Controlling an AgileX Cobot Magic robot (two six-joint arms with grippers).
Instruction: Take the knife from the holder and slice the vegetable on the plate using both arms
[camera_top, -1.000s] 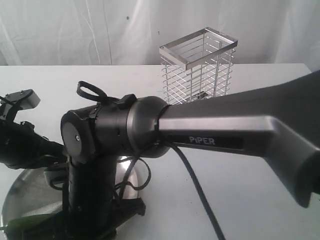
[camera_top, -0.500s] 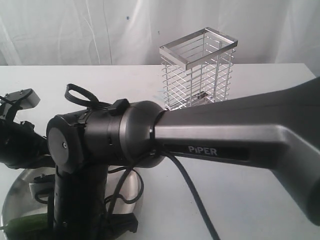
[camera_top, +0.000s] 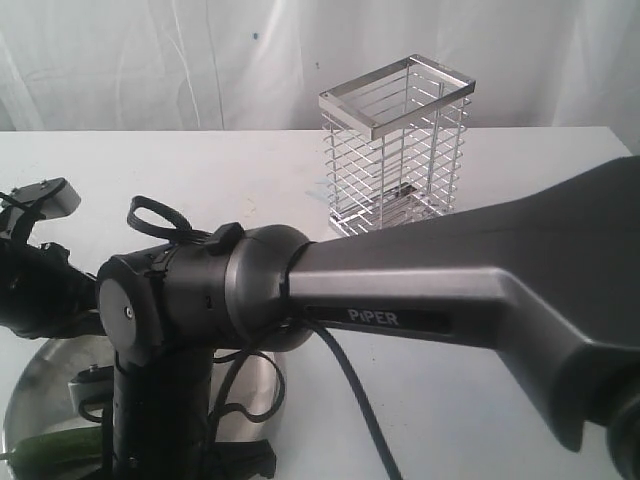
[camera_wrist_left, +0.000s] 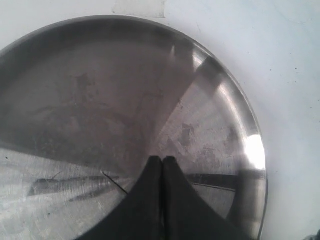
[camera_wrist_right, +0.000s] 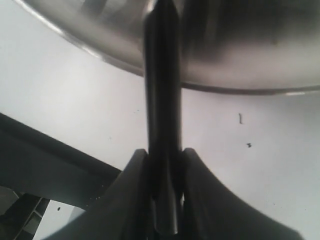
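Between the two black fingers of the right gripper sits the knife, its dark handle clamped tight and its length running out from the jaws toward the rim of the plate, which fills the far part of the right wrist view; whether the blade touches the plate cannot be told. Seen from the exterior camera, the vegetable lies on the plate at the lower left, a glossy green strip near the plate's near edge, partly hidden behind the right arm. That arm crosses most of the exterior view from the right, its grey link lettered "PIPER" and its black wrist joint hanging over the plate, with a black cable looping below it. The left arm reaches in from the left edge, low beside the plate. In the left wrist view the left gripper has its two black fingers pressed together with nothing between them, pointing over the bare shiny inside of the plate. The holder stands upright well behind the plate on the white table, its wire sides see-through, and no knife shows inside it. A white curtain hangs behind the table.
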